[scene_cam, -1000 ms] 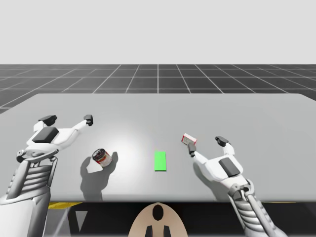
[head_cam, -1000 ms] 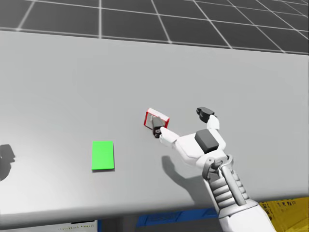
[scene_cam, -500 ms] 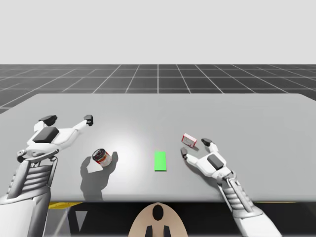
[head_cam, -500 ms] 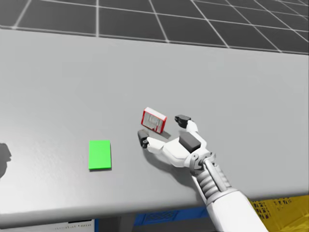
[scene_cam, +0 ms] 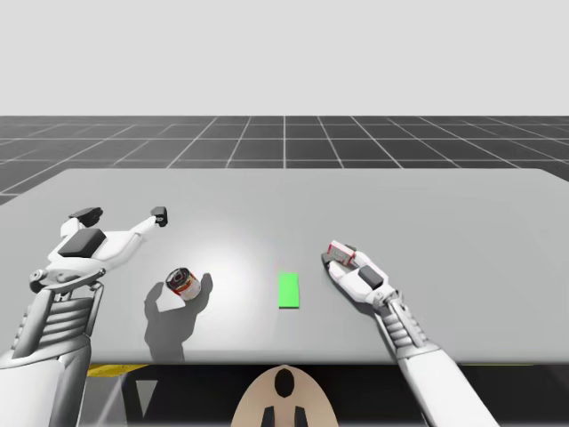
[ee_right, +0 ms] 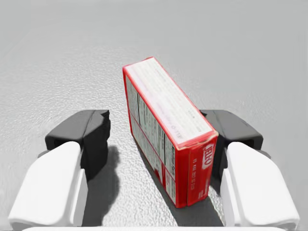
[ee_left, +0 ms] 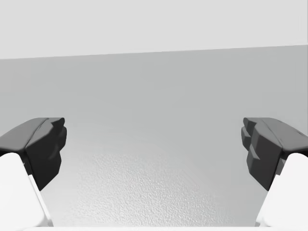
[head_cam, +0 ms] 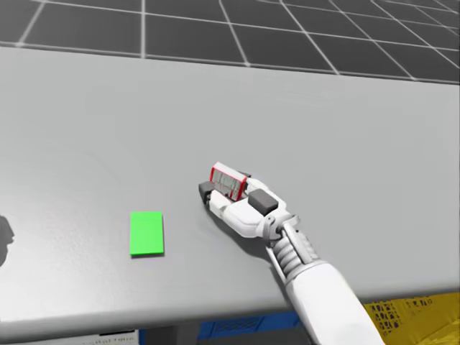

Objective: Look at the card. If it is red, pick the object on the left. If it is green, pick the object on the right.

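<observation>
A: Right claw (ee_right: 161, 131)?
B: Unclenched; red box (ee_right: 166, 103) stands between its fingers, gap on one side.
A: Where's that?
B: Right of centre in the high view, near the green card (scene_cam: 289, 290). Left claw (ee_left: 154, 144) released, far left, over tabletop (scene_cam: 284, 200).

The card (scene_cam: 289, 290) lies on the table (scene_cam: 444, 205), close to the near edge and about midway across. The can (scene_cam: 182, 282) sits to the card's left. The box (scene_cam: 340, 253) sits to the card's right and slightly farther back, between the fingers of my right gripper (ee_right: 156, 137). My left gripper (scene_cam: 123, 213) hangs over the table's left side, beyond the can.
</observation>
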{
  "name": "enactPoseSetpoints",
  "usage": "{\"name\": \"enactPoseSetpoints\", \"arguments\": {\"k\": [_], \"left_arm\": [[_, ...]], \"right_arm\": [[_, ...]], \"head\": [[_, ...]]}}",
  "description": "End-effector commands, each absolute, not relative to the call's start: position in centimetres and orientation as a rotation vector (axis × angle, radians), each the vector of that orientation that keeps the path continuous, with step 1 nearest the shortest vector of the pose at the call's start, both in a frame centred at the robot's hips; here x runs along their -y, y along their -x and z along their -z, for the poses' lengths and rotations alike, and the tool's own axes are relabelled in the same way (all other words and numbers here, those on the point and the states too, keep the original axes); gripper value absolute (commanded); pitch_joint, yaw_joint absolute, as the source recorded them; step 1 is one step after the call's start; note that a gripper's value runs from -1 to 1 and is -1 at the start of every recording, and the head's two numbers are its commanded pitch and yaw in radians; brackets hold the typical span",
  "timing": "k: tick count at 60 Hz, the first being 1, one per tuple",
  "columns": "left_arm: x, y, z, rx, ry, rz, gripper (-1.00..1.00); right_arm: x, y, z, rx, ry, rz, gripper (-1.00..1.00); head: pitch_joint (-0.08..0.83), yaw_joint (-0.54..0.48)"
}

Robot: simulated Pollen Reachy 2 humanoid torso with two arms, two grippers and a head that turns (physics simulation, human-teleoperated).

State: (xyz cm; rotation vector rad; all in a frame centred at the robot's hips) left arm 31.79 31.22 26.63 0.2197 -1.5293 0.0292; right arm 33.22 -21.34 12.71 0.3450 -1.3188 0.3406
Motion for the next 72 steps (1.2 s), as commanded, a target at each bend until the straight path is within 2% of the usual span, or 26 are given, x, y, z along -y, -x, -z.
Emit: {"name": "enactPoseSetpoints", "arguments": {"k": [1, 7, 14, 24, 32, 44, 51, 66, 72], "left_arm": [[-31.2, -31.8, -26.6, 1.529, -0.219, -0.029, -1.00], [-31.2, -31.8, -26.6, 1.529, -0.219, -0.029, -1.00], [-31.2, -31.8, -26.6, 1.529, -0.219, -0.029, -1.00], [-31.2, -31.8, -26.6, 1.529, -0.219, -0.029, -1.00], [-31.2, -31.8, -26.6, 1.529, -0.219, -0.029, -1.00], [-30.8, -32.2, -26.2, 1.512, -0.218, -0.014, -1.00], [-30.8, -32.3, -26.0, 1.510, -0.217, -0.015, -1.00], [-30.7, -32.4, -25.7, 1.505, -0.224, -0.009, -1.00], [-30.6, -32.4, -25.7, 1.505, -0.222, -0.006, -1.00]], "right_arm": [[21.4, -33.2, -12.5, 1.327, -0.346, -0.329, 1.00], [21.5, -33.1, -12.3, 1.324, -0.348, -0.326, 1.00], [21.5, -33.1, -12.2, 1.324, -0.344, -0.327, 1.00], [21.5, -33.1, -12.1, 1.326, -0.346, -0.326, 1.00], [21.5, -33.1, -12.1, 1.327, -0.346, -0.333, 1.00], [21.6, -33.0, -12.7, 1.355, -0.335, -0.345, 1.00], [21.9, -33.1, -15.4, 1.404, -0.336, -0.339, 1.00], [22.6, -32.2, -25.5, 1.599, -0.317, -0.342, 1.00], [22.7, -31.7, -28.7, 1.666, -0.311, -0.337, 1.00]], "head": [[0.615, -0.26], [0.603, -0.27], [0.548, -0.27], [0.387, -0.29], [0.297, -0.31], [0.269, -0.32], [0.265, -0.32], [0.263, -0.33], [0.266, -0.33]]}}
